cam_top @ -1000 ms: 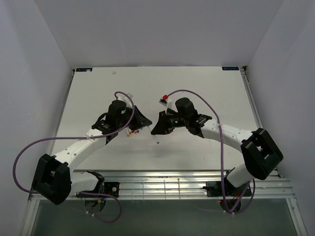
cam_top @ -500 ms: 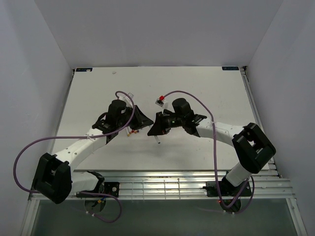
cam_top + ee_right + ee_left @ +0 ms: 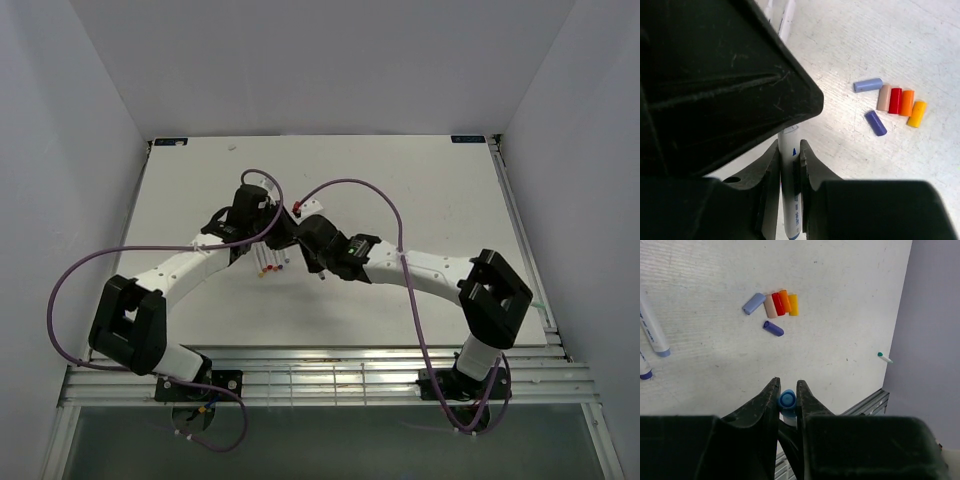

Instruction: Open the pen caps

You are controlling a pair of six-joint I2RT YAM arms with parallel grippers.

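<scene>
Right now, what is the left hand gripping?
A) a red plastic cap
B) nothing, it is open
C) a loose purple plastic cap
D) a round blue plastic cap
D: in the left wrist view the left hand has its fingers closed on the round blue plastic cap, while the small purple plastic cap and the small red plastic cap lie loose on the white table.

Six loose pen caps (image 3: pixel 778 305) clustered flat; blue cap (image 3: pixel 787 399) upright, end-on.
</scene>
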